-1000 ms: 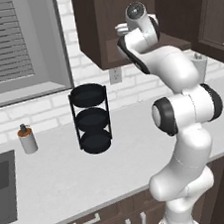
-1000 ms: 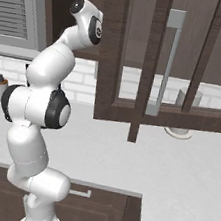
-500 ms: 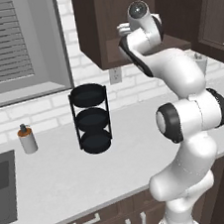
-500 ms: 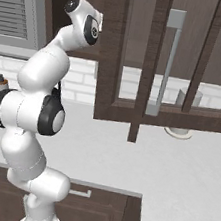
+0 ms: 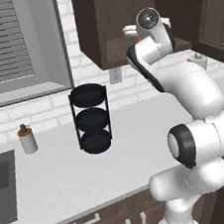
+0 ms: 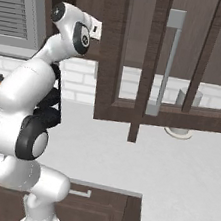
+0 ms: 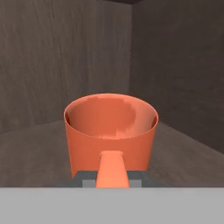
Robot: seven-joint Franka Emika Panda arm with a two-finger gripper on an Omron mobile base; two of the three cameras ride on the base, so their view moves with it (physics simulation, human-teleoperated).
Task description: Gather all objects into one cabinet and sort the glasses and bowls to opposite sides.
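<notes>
An orange mug [image 7: 110, 129] stands upright in front of my gripper [image 7: 112, 179], which is shut on the mug's handle [image 7: 112, 168]. The mug is inside the dark-brown cabinet [image 7: 39, 65], over its shelf floor [image 7: 30, 144] and near the back right corner. From the left base view my hand [image 5: 148, 21] reaches into the open cabinet [image 5: 108, 29], and a speck of the orange mug [image 5: 138, 39] shows beside it. In the right base view the hand [image 6: 77, 26] sits beside the open glass-paned door [image 6: 152, 53] with its silver bar handle [image 6: 168, 61]. The bowl is out of view.
A black three-tier rack [image 5: 91, 119] stands on the counter [image 5: 57, 176] below the cabinet. A soap bottle [image 5: 26, 139] and a sink [image 5: 1, 183] are at the left. A white paper-towel roll [image 6: 185, 112] stands behind the open door.
The hand has drawn back toward the cabinet opening with the mug in its grip, while my elbow has dropped lower and swung outward.
</notes>
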